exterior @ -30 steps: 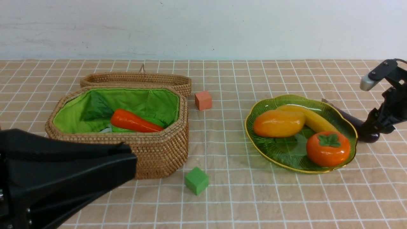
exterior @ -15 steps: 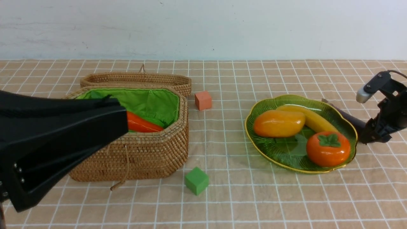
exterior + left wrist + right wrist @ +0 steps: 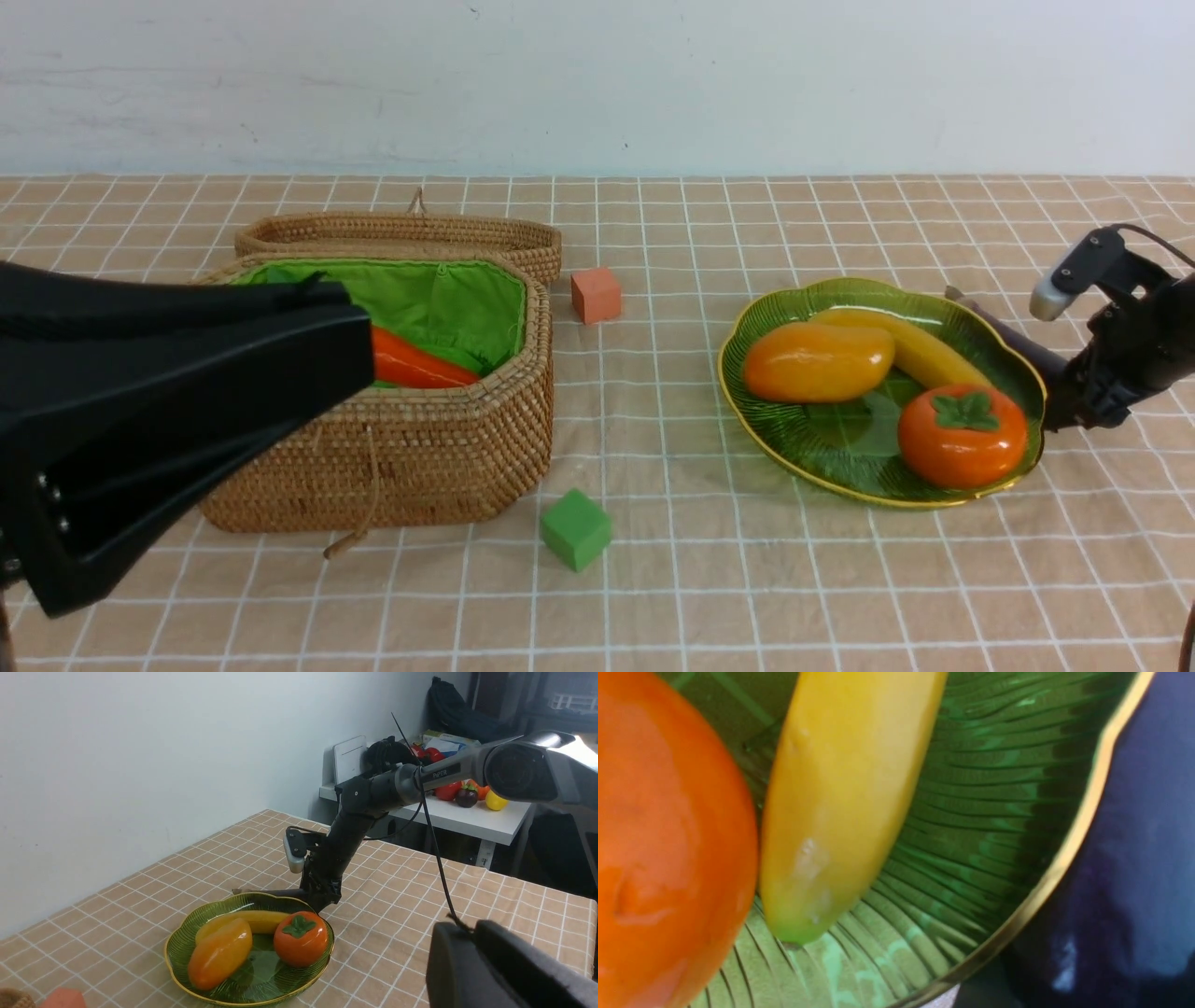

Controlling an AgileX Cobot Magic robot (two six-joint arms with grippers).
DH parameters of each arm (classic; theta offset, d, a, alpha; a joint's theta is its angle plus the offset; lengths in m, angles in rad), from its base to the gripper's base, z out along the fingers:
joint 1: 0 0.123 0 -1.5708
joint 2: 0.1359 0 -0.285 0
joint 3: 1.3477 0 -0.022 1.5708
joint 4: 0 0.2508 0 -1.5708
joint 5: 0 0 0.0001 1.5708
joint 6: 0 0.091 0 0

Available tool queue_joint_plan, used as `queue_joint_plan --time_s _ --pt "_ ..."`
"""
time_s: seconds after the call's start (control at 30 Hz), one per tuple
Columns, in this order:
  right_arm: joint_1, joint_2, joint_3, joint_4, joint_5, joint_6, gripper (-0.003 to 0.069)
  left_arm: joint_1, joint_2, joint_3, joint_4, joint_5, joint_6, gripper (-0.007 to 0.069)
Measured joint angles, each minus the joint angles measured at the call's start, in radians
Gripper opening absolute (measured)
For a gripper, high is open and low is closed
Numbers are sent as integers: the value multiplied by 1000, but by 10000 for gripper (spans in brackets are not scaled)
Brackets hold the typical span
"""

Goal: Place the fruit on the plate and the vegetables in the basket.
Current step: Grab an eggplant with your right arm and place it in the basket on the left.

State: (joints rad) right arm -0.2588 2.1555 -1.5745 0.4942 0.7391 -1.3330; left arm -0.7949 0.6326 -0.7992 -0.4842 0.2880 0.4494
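Eggplant [image 3: 1013,338]: dark purple and glossy, lying on the counter [image 3: 709,597] just behind the plate's right rim; the last vegetable outside the basket.
Handling: looks like a light, stiff toy with a slick skin that may squirt out of a pinch; the thick rounded end near the right claw seems the surest hold, taken across its width.
Right claw [image 3: 1064,411]: down at the eggplant's fat end, tips hidden behind the plate; whether it grips cannot be told.
Left claw [image 3: 350,327]: pressed together and empty, raised in front of the basket.
Plate [image 3: 747,327]: fragile-looking green glass holding mango [image 3: 817,361], banana [image 3: 934,353] and persimmon [image 3: 962,434]; touching distance from the eggplant, so a careless lift could knock it.
Basket [image 3: 448,448]: lid open, carrot [image 3: 411,366] inside on green cloth.
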Motion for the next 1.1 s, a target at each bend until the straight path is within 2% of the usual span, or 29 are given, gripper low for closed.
queue_joint_plan --time_s 0.1,0.2,0.3,0.33,0.4,0.47,0.53,0.57,0.7,0.73,0.77,0.8,0.87,0.97,1.1 --pt "0 -1 0 -5 -2 29 424 0 0 0 0 0 0 43" --pt "1 -27 3 -82 -8 151 424 0 0 0 0 5 -6 47" --pt "1 -98 5 -198 20 358 424 0 2 0 0 19 -57 48" --pt "2 -149 5 -230 42 466 424 0 9 0 11 19 -96 48" --pt "10 -216 5 -245 94 569 424 1 21 0 53 21 -151 49" --pt "40 -295 5 -217 149 592 424 9 30 0 131 35 -221 50" --pt "130 -383 5 -99 220 519 422 47 33 0 261 66 -340 50" --pt "153 -398 5 -86 220 508 422 59 33 0 288 74 -370 50" --pt "396 -485 4 159 224 243 422 186 32 0 551 190 -683 50" --pt "474 -490 3 206 212 183 422 216 31 0 602 220 -750 50" --pt "609 -485 -4 297 152 60 422 243 23 0 699 266 -884 50" --pt "664 -470 -9 323 116 23 422 250 18 0 732 282 -930 50" --pt "787 -425 -28 363 26 -42 422 252 -1 0 785 286 -995 50" --pt "914 -322 -73 383 -159 -96 422 253 -30 0 817 286 -1033 50" --pt "990 -184 -122 365 -331 -106 422 253 -39 0 824 318 -1041 50"
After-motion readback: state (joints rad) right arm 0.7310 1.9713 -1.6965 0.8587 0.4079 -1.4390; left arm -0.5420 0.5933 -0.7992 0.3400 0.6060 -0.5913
